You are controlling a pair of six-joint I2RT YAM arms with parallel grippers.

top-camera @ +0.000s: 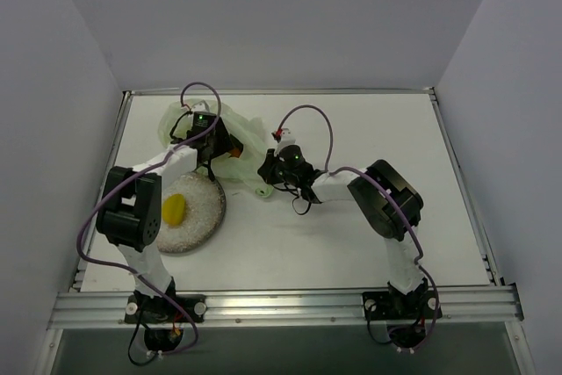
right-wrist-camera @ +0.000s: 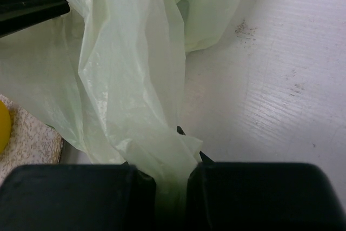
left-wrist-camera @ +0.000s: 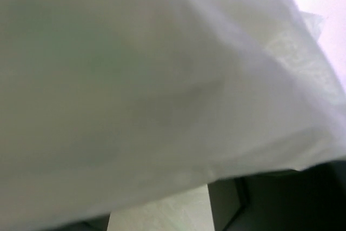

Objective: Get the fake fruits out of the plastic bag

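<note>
While the right gripper (right-wrist-camera: 172, 182) pinches the plastic bag (right-wrist-camera: 130, 79) tight, the left gripper (top-camera: 209, 148) — film-covered — is unreadable

Blurred plastic bag (left-wrist-camera: 162, 79) film covers the left end effector (top-camera: 212, 155).

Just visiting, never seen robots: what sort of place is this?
Probably a lab test cell: a white table boxed by plain walls, left arm and right arm bolted to a metal rail, and props, a plastic bag and a yellow fake fruit on a plate.
</note>
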